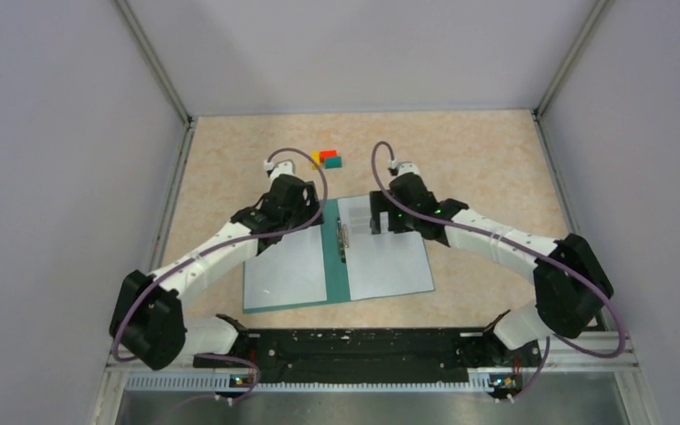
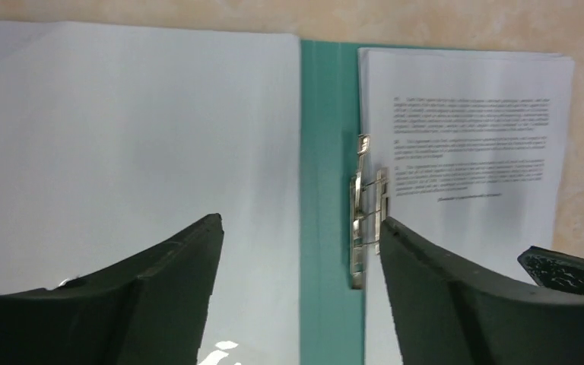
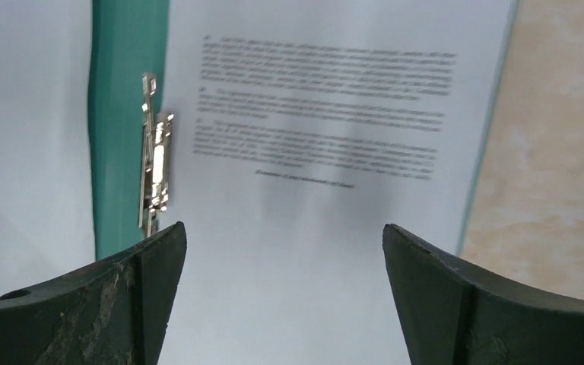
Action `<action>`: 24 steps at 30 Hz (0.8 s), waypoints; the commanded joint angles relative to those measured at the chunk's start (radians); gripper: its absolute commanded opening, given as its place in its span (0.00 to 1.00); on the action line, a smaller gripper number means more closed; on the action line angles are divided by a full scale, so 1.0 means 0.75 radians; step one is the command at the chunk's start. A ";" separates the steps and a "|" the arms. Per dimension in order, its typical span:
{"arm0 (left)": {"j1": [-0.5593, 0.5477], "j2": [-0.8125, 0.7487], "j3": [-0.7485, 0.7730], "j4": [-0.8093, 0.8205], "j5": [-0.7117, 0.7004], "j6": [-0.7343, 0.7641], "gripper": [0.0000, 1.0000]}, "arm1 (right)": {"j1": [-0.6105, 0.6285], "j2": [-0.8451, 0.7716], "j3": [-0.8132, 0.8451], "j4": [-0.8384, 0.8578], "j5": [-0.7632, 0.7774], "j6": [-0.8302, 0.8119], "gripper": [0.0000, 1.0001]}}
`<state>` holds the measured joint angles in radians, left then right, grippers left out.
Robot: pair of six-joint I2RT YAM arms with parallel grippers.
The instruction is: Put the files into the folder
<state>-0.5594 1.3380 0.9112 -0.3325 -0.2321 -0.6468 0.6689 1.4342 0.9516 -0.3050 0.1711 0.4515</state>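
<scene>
Your left end effector (image 2: pixel 298 222) and right end effector (image 3: pixel 284 228) are both open wide, and the files (image 1: pixel 385 257) lie in the open folder (image 1: pixel 338 266) just right of its metal clip (image 2: pixel 366 209), long side along it, nearer the right one.

the folder (image 1: pixel 337 266) is teal-green, and its clip (image 3: pixel 154 163) is shiny silver. the papers (image 3: pixel 327 228) are white, and one carries lines of small black print. the table (image 1: pixel 487 150) is beige with a pale marbled pattern. the small blocks (image 1: pixel 328 158) are red, yellow and teal. the cables (image 1: pixel 374 166) are purple.
</scene>
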 commanded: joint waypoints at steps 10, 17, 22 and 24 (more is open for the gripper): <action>0.115 -0.452 -0.335 -0.133 -0.096 -0.133 0.90 | 0.320 0.412 0.315 0.053 0.143 0.203 0.73; 0.139 -0.467 -0.384 -0.121 -0.081 -0.155 0.90 | 0.319 0.516 0.381 0.052 0.089 0.215 0.32; 0.152 -0.471 -0.397 -0.105 -0.067 -0.154 0.91 | 0.320 0.546 0.405 0.061 0.059 0.215 0.34; 0.154 -0.467 -0.401 -0.096 -0.063 -0.157 0.90 | 0.319 0.561 0.414 0.060 0.051 0.214 0.33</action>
<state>-0.4519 1.0042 0.6235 -0.4343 -0.2813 -0.7570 0.9077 1.8385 1.2015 -0.2779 0.2237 0.6041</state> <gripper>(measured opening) 0.905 0.334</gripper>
